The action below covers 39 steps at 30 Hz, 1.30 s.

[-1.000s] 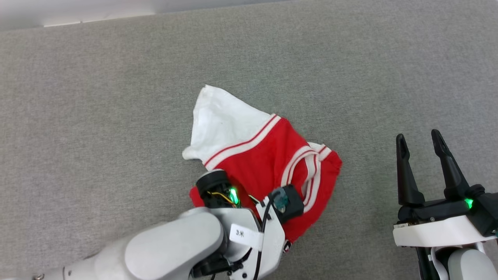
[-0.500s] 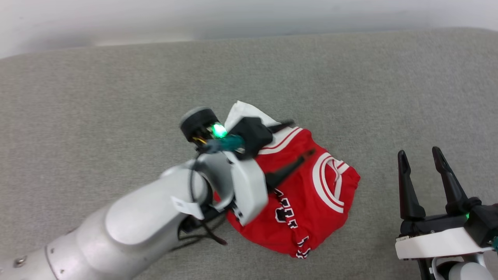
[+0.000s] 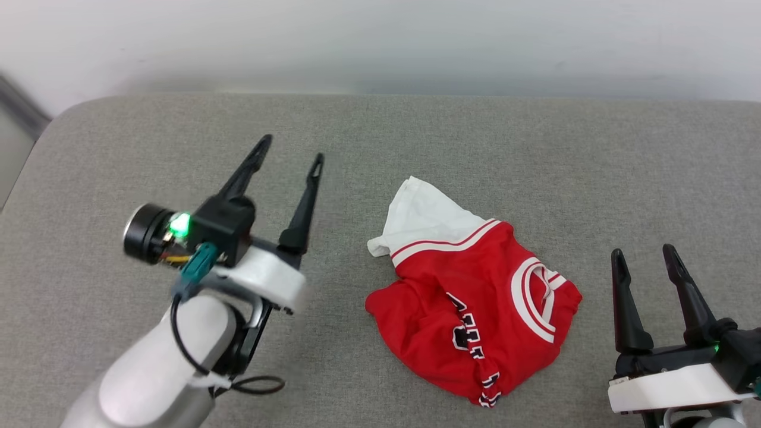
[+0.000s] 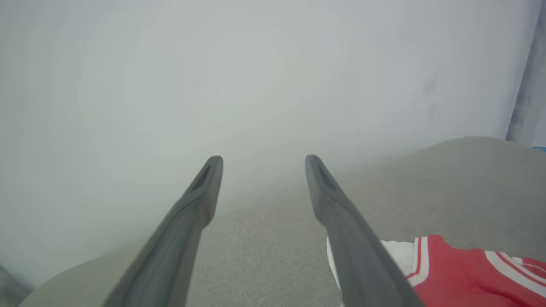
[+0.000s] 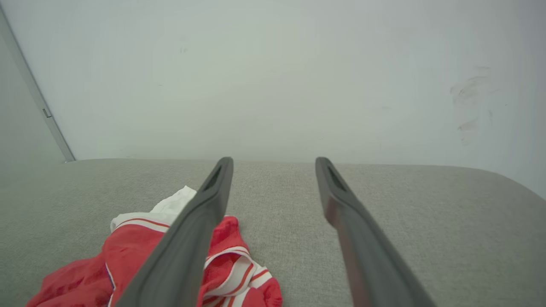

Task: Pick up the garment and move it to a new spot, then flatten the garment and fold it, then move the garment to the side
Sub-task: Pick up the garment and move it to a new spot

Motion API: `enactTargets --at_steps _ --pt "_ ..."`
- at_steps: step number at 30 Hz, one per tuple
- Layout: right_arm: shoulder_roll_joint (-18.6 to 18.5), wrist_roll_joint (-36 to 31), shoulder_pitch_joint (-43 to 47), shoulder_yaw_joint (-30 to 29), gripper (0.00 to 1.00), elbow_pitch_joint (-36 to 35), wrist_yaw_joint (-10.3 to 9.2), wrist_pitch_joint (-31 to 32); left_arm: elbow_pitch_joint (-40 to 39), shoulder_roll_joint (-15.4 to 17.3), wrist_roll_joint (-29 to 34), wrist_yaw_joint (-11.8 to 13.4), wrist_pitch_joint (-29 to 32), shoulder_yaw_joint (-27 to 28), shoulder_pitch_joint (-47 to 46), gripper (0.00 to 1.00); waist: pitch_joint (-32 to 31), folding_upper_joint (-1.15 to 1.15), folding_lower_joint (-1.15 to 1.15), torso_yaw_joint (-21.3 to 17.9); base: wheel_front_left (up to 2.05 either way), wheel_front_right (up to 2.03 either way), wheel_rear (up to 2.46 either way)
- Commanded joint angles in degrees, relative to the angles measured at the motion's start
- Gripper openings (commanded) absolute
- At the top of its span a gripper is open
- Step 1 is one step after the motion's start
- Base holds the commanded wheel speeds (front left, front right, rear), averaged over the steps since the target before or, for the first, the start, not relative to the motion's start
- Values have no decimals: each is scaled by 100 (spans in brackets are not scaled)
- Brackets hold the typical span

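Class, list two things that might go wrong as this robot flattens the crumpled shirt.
1. The garment lies bunched with layers overlapping; a pinch may catch several layers and fail to spread it.
2. The left gripper and right gripper are open and clear of it; no hem corners show, so grasps may land badly.
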Motion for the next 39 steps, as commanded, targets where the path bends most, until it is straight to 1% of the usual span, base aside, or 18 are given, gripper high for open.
enactTargets --at_steps 1,4,6,9,16,25,34,38,39 --pt "6 0 71 -19 100 -7 -2 -11 -133 -61 268 167 -34 294 420 100 -36 0 1 29 0 0 0" --pt "5 4 103 -29 100 7 -2 -11 -311 -198 696 321 -33 854 995 100 -106 0 1 36 0 0 0" --pt "5 20 131 -39 100 8 -2 -10 -366 -345 930 395 -33 1205 1392 100 -168 0 1 27 0 0 0" --pt "6 65 202 -60 100 25 -2 -11 -421 -568 1279 388 -28 1654 1911 100 -268 0 1 9 0 0 0" --pt "6 133 376 -78 100 72 -2 -11 -428 -1057 1934 103 -29 2455 2792 100 -535 0 1 -62 0 0 0" --pt "6 296 585 -117 100 127 -2 -11 -418 -1556 2479 -258 -29 3210 3502 100 -737 0 1 -148 0 0 0" --pt "6 384 693 -122 100 174 -2 -11 -286 -1855 2819 -663 -29 3680 3770 100 -816 0 1 -187 0 0 0" --pt "6 421 712 -120 100 198 -2 -11 -257 -1960 2926 -795 -29 3834 3810 100 -839 0 1 -186 0 0 0" --pt "6 421 712 -120 100 198 -2 -11 -257 -1960 2926 -795 -29 3834 3810 100 -839 0 1 -186 0 0 0"
